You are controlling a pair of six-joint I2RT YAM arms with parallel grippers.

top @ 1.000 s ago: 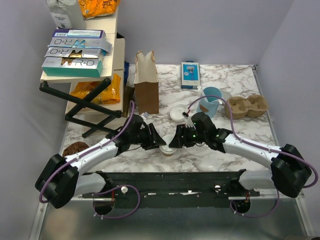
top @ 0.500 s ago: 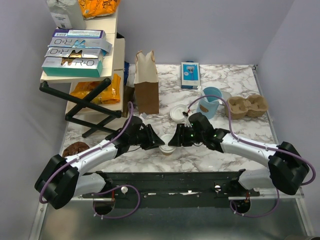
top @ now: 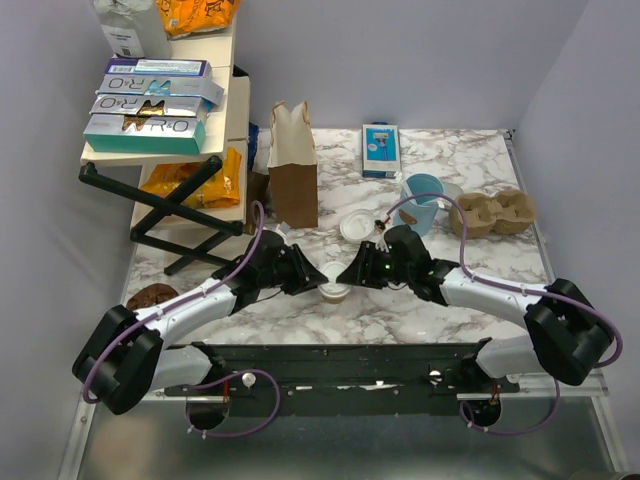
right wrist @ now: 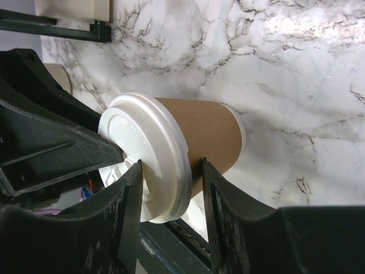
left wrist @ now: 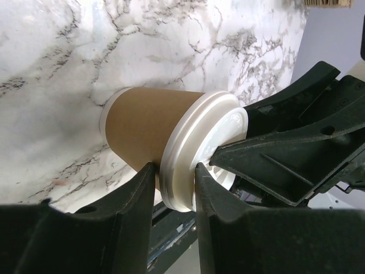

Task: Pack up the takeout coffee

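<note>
The left gripper stood half-closed astride the rim of the white lid; firm contact could not be told. Between both arms the paper cup stood upright on the marble table. It was probably light, thin-walled and crushable, with a slick lid, so best pinched gently just under the stiff rim. The right gripper straddled the lid likewise, grip unclear.

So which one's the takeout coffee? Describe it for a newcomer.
On the marble table, find where the left gripper and right gripper meet at the front middle. Between them stands a small tan paper cup with a white lid; the blue mug behind is taller and lidless.
</note>
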